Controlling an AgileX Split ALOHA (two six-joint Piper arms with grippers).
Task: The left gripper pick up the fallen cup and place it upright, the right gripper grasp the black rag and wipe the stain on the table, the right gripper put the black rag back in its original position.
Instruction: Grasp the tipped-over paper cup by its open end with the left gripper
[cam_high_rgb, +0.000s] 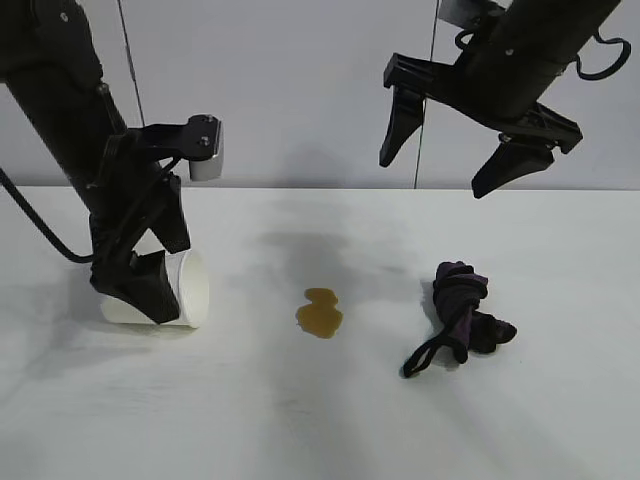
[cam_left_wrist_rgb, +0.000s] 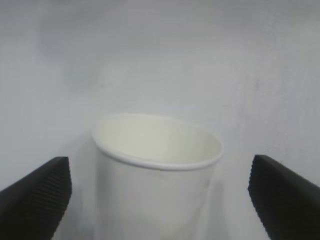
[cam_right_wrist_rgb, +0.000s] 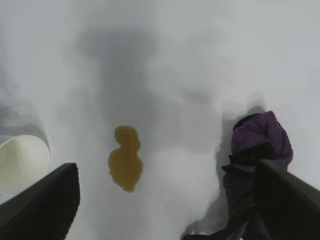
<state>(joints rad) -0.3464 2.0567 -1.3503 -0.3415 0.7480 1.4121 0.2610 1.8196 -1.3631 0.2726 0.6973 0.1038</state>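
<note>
The white paper cup (cam_high_rgb: 190, 290) lies on its side at the left of the table (cam_high_rgb: 300, 430), mouth toward the middle. My left gripper (cam_high_rgb: 160, 262) is down at the cup, open, one finger on each side. In the left wrist view the cup (cam_left_wrist_rgb: 155, 170) sits between the fingers (cam_left_wrist_rgb: 35, 197) with a gap on both sides. My right gripper (cam_high_rgb: 460, 150) hangs open high above the table, over the area between the amber stain (cam_high_rgb: 320, 312) and the black rag (cam_high_rgb: 462, 310). The right wrist view shows the stain (cam_right_wrist_rgb: 125, 159), the rag (cam_right_wrist_rgb: 260, 145) and the cup's mouth (cam_right_wrist_rgb: 20, 165).
The rag's thin looped tail (cam_high_rgb: 425, 357) trails toward the front. A grey wall stands behind the table's far edge, and thin cables hang in front of it.
</note>
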